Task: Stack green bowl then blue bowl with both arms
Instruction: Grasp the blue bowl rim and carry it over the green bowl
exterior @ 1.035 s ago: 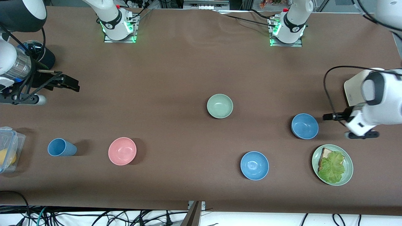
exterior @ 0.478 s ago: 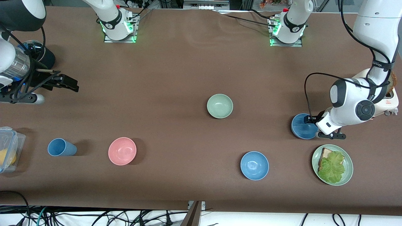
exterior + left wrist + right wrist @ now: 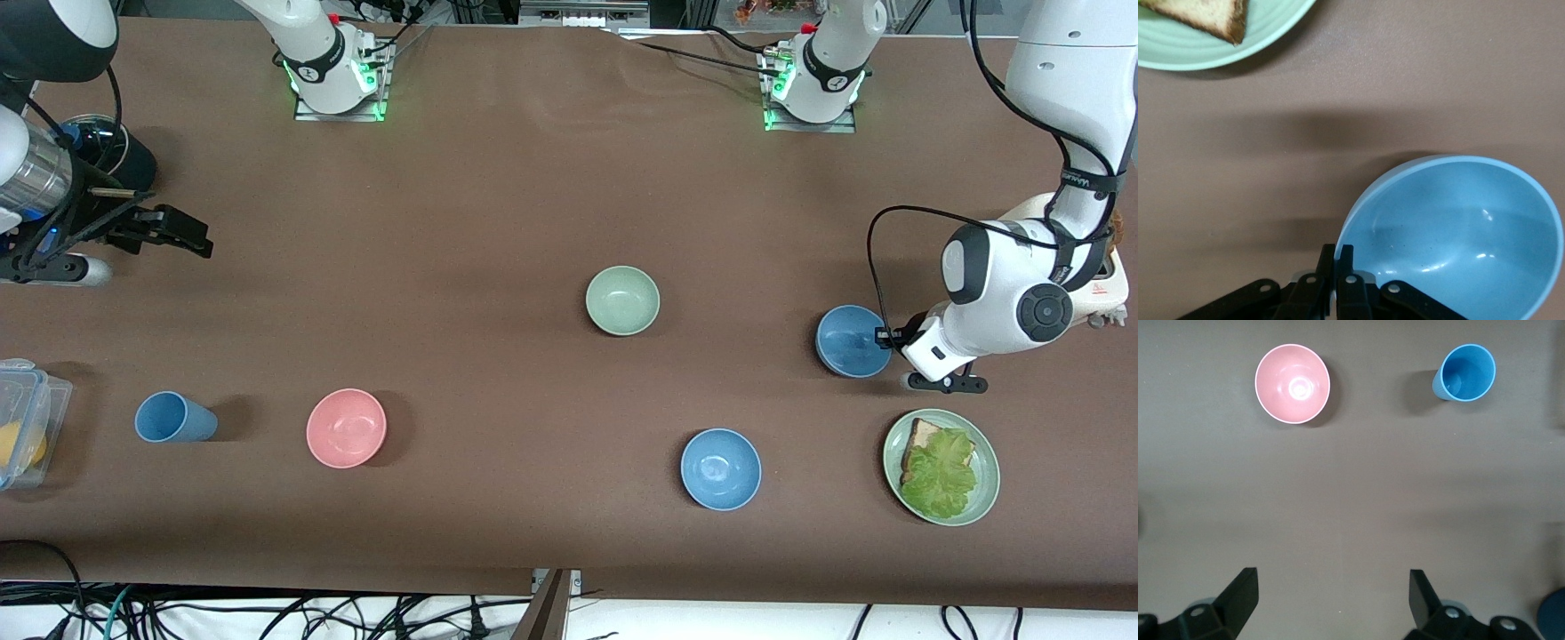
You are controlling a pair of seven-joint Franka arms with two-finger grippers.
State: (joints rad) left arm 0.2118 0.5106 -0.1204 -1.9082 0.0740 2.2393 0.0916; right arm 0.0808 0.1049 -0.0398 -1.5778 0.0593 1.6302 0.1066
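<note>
Left wrist view shows the left gripper (image 3: 1336, 261) pinched tight on the rim of a blue bowl (image 3: 1458, 233), one finger inside the wall and one outside. That bowl looks tilted, its rim raised on the gripped side, and it lies toward the left arm's end of the table, just beside the green plate (image 3: 987, 498) that holds bread (image 3: 1201, 17) and lettuce (image 3: 941, 471). The green bowl (image 3: 622, 300) sits alone mid-table, well apart from it.

The right gripper (image 3: 1331, 590) hangs with fingers spread wide and empty over the right arm's end of the table, waiting; a pink bowl (image 3: 1293, 384) and blue cup (image 3: 1465, 372) lie below its camera.

The risk, as I judge it: a thin, smooth, curved rim offers little to bite, so the bowl could swing or slip out during the carry. The bowls look like matte hard plastic, shallow and round; the tablecloth (image 3: 498, 196) is plain brown and soft-looking. A second blue bowl (image 3: 721, 468) lies nearer the camera.
</note>
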